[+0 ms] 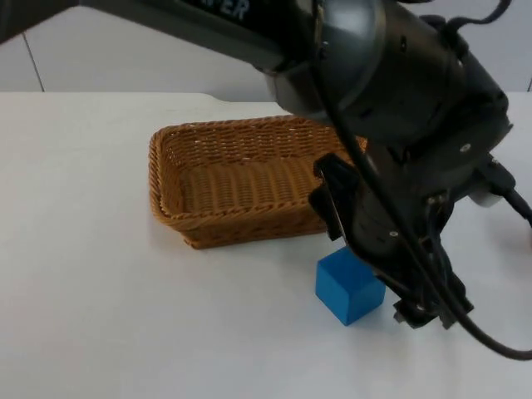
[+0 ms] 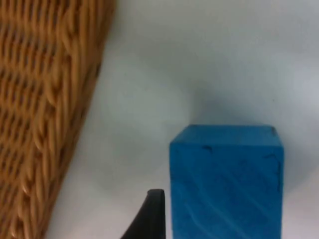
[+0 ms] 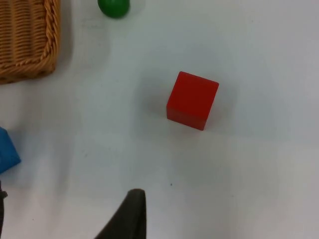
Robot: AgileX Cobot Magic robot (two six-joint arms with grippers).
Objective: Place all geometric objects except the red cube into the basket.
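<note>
Woven wicker basket [image 1: 224, 179] at table centre, nothing visible inside. Blue cube [image 1: 347, 286] on table near front edge, left gripper [image 1: 416, 309] just above it; grip state: cannot tell. Green ball [image 3: 113, 7] pending. Red cube [image 3: 192, 99] remains. Right gripper [image 3: 134, 219] above table; state: cannot tell.

Basket [image 1: 224, 179]: honey-tan wicker with a ribbed, woven pattern; table [image 1: 100, 316]: plain white. Blue cube [image 1: 349, 287]: saturated blue, its side faintly streaked with paler diagonal marks; red cube [image 3: 192, 100]: uniform red; small round object [image 3: 113, 7]: glossy green. Arm and left end effector [image 1: 420, 312]: black.
</note>
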